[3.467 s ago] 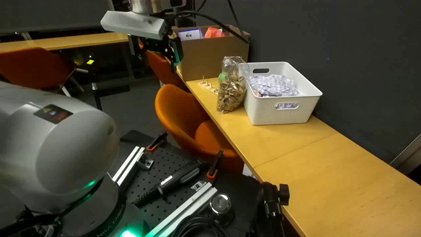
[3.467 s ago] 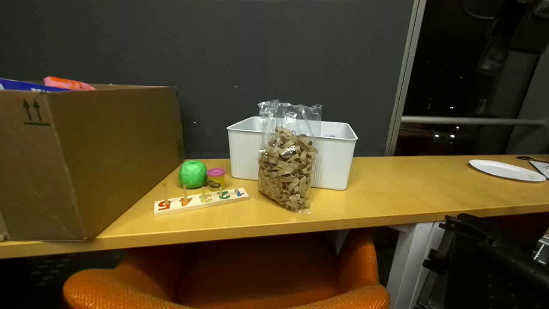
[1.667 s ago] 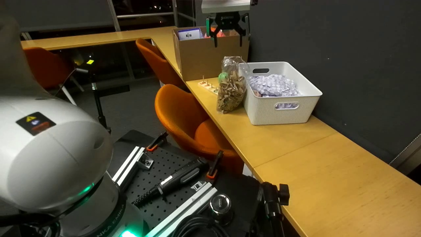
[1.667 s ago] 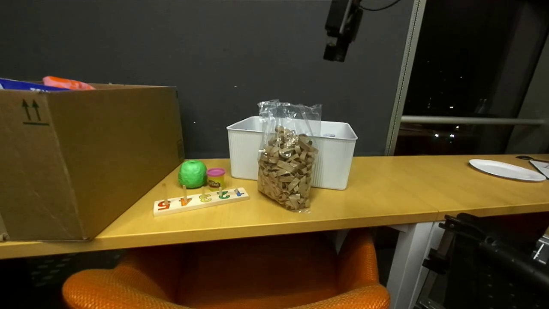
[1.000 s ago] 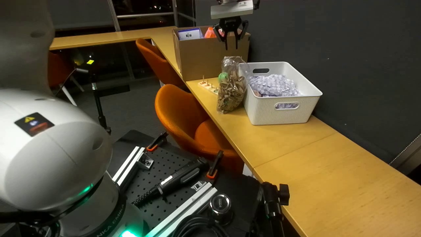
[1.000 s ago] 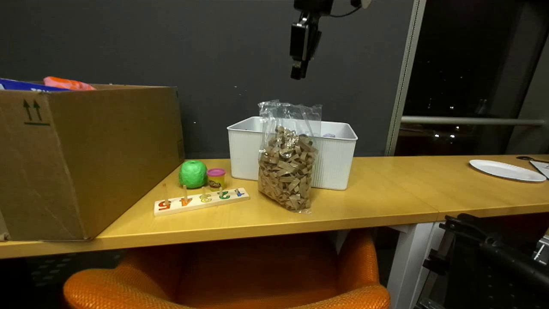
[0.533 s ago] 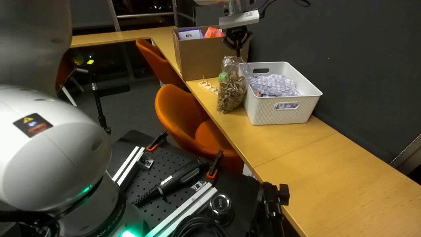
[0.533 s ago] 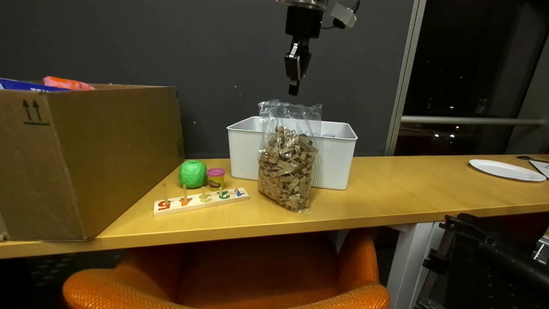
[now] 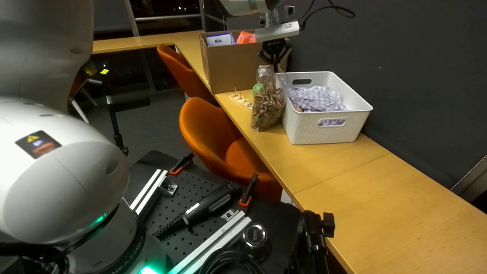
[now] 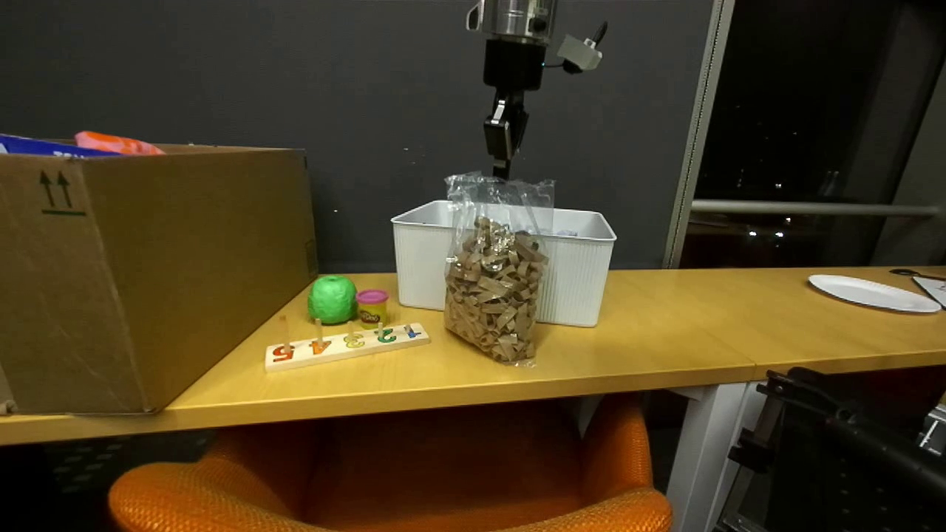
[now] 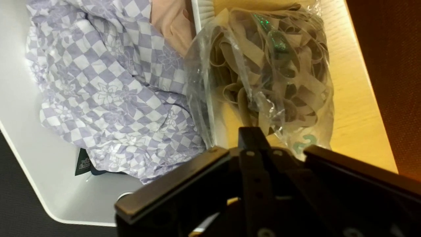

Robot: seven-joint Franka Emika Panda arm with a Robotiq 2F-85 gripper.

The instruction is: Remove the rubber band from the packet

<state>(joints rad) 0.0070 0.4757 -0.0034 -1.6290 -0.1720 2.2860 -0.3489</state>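
Observation:
The packet [image 10: 494, 288], a clear plastic bag full of tan looped rubber bands [image 11: 250, 52], stands upright on the table against the white basket in both exterior views. Its loose clear top [image 10: 502, 193] rises above the contents. My gripper [image 10: 501, 173] points straight down at that top, its tips overlapping the plastic's upper edge in an exterior view; whether they touch it I cannot tell. In the wrist view the fingertips [image 11: 251, 133] are pressed together with nothing seen between them. The packet spreads out beyond them there, with the bands still inside the plastic.
The white basket [image 9: 323, 133], holding a checkered cloth [image 11: 108, 89], stands right beside the packet. A cardboard box [image 10: 222, 266], green ball [image 10: 332, 299], small tub [image 10: 372, 307] and peg board [image 10: 347, 347] lie to one side. An orange chair [image 9: 209, 129] is at the table edge [image 9: 262, 160].
My gripper has come down and across from higher up to the packet's top, and its jaws have gone from open to shut. The packet and basket have not moved.

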